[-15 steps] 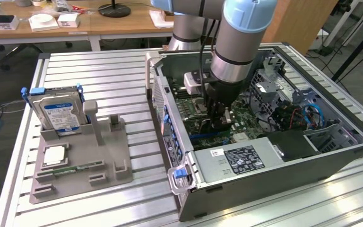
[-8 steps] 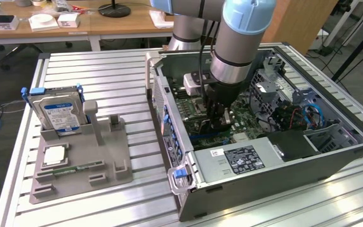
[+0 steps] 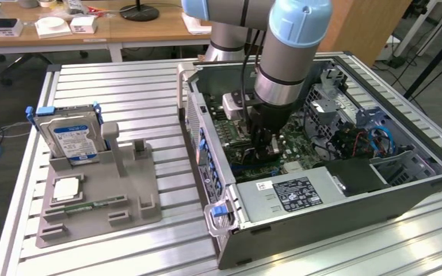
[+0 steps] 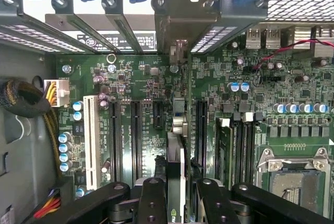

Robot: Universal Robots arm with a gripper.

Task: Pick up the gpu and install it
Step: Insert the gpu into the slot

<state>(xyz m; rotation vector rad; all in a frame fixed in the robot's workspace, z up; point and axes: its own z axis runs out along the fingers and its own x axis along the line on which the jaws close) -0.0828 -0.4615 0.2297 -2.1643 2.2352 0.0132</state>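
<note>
Robot hand (image 4: 175,203) deep inside open computer case (image 3: 313,230) on slatted table (image 3: 121,80), fingers (image 4: 151,203) clamped on gpu (image 4: 175,145). Card held edge-on, upright over motherboard (image 4: 250,104) between expansion slots, silver bracket end toward rear slot covers (image 4: 104,25). Hard drive (image 3: 69,138) waits in grey holder (image 3: 106,195) on exterior view's left. Card judged light, stiff, fragile; best gripped across flat faces, clear of edge contacts.

Gripper (image 4: 176,198) closed on the gpu (image 4: 176,145), card held edge-on above the green motherboard (image 4: 250,104). Its silver bracket end sits near the rear slot covers (image 4: 104,23). Empty CPU socket (image 4: 292,177) off to one side.
</note>
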